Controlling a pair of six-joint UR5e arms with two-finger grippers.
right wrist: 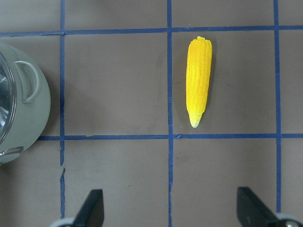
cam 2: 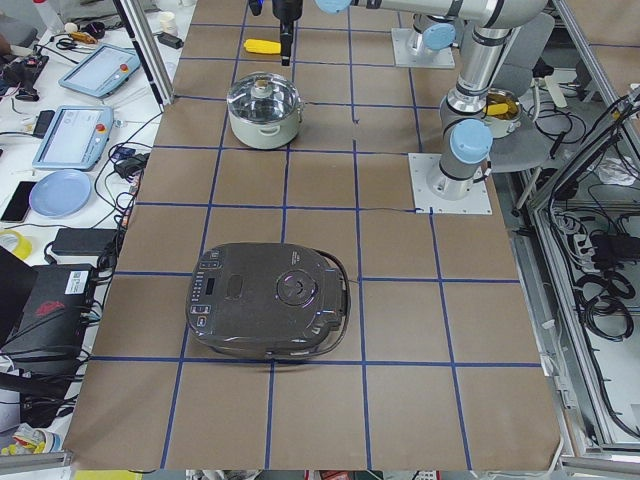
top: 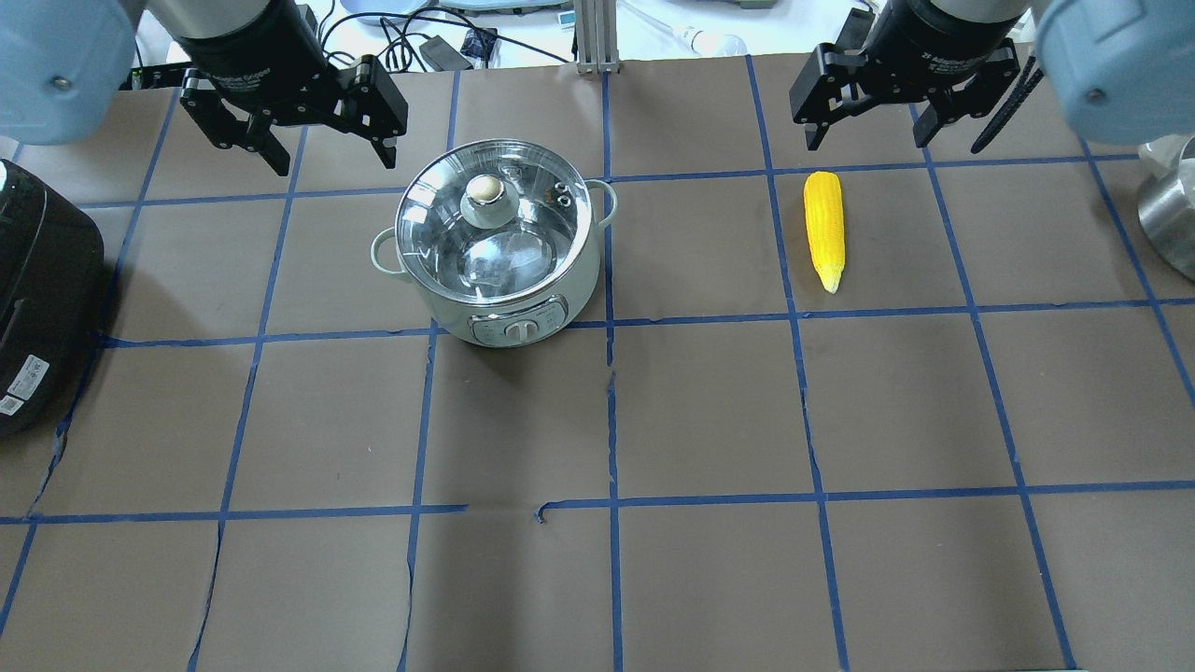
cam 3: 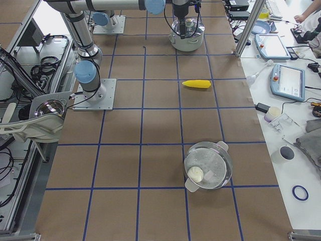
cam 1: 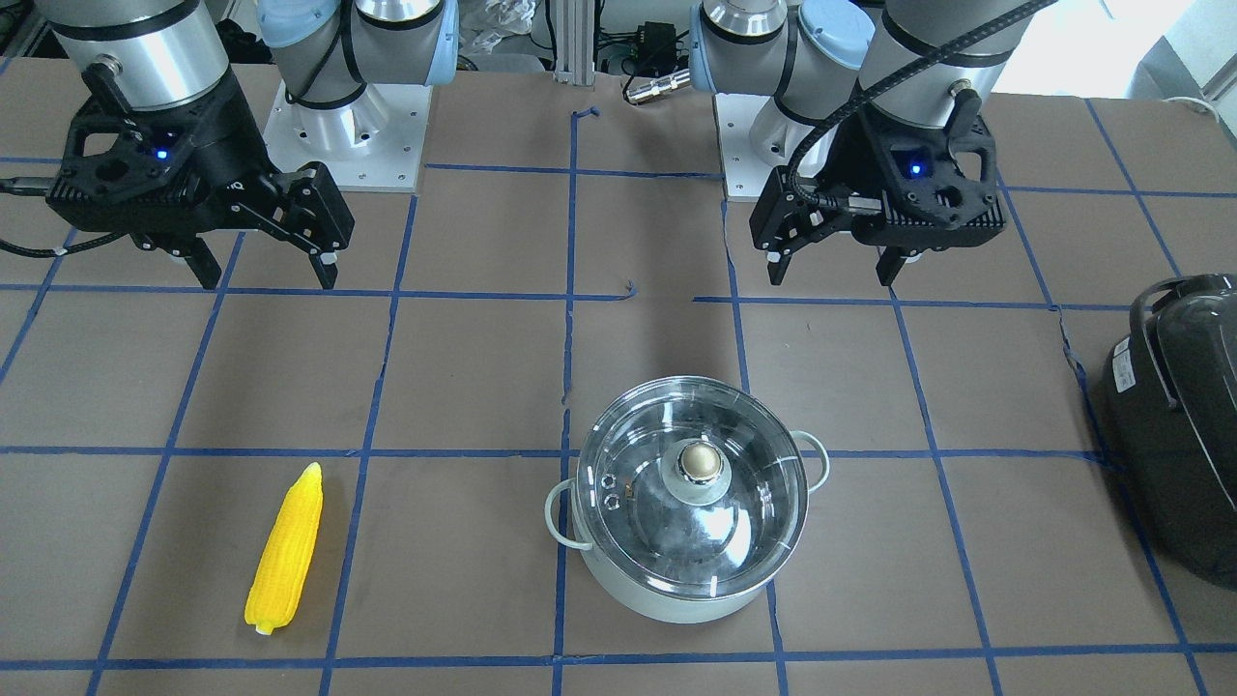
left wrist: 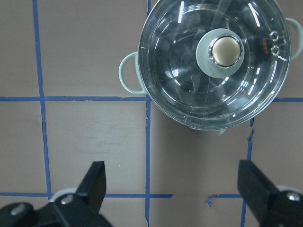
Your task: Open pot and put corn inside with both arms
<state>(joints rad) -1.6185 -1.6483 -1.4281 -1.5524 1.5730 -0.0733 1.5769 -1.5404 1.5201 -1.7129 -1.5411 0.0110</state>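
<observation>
The pot (top: 495, 271) stands on the table with its glass lid (top: 509, 247) on and the metal knob (top: 485, 190) on top. It also shows in the front view (cam 1: 691, 580) and in the left wrist view (left wrist: 213, 94). The yellow corn (top: 824, 229) lies flat to the pot's right, and shows in the front view (cam 1: 285, 549) and the right wrist view (right wrist: 199, 80). My left gripper (top: 331, 161) is open and empty, hovering beside the pot on its far side. My right gripper (top: 866, 140) is open and empty, hovering just beyond the corn's blunt end.
A big dark grey appliance (top: 37, 289) sits at the table's left end (cam 1: 1174, 425). A steel bowl (top: 1169, 217) shows at the right edge. Blue tape lines grid the brown table (top: 709, 411).
</observation>
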